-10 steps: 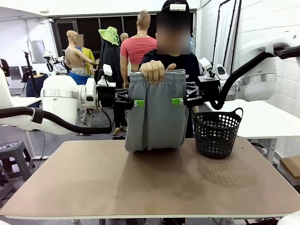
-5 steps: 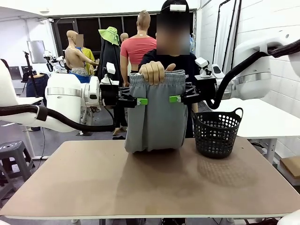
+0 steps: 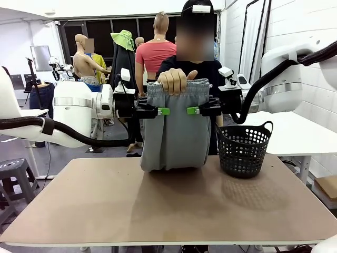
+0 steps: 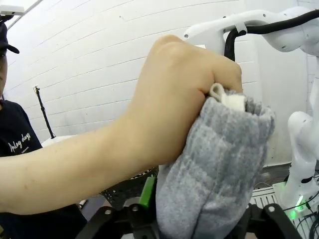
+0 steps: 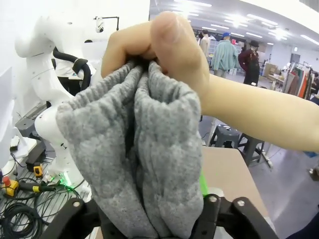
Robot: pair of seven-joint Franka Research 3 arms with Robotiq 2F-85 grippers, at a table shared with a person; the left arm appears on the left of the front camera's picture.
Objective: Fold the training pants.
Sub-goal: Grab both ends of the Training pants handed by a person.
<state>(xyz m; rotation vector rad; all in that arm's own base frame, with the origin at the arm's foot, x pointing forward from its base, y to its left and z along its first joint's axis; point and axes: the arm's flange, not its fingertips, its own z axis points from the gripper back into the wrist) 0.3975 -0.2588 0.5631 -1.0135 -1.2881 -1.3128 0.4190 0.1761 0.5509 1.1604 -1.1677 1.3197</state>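
Grey jersey training pants (image 3: 174, 132) hang from the person's hand (image 3: 172, 80) over the surface (image 3: 158, 205), left jaws and right jaws straddling the upper sides, pinch or not I cannot tell; handover stage, so next comes a firm two-sided hold.

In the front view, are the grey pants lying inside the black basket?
No, a hand holds the training pants up beside the basket.

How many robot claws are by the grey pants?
2. The left claw is at the training pants' left edge, the right claw at their right edge, both just under the person's hand pinching the waistband.
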